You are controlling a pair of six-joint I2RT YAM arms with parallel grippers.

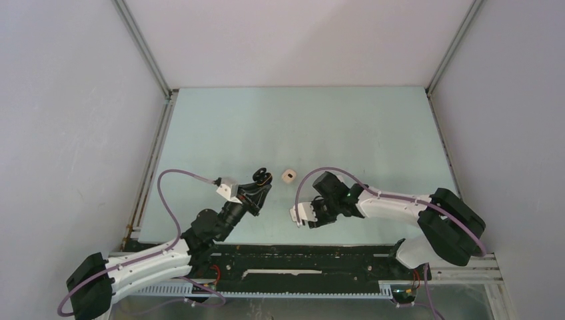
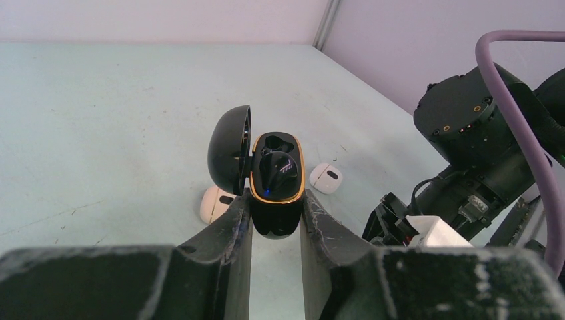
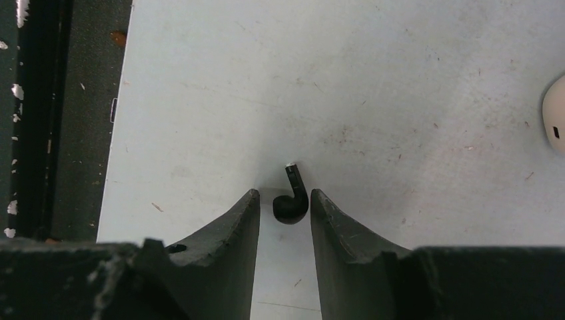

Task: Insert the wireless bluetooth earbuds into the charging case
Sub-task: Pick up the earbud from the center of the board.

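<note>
Pale table (image 1: 333,127), white pieces (image 2: 326,178) beside open black case (image 2: 276,219)

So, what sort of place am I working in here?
Likely a lab test cell, not a home: a bare pale table boxed in by plain white panels on metal framing, with left arm and right arm on a black rail.

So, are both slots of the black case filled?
No, the case holds one black bud, and its other slot is empty.
</note>
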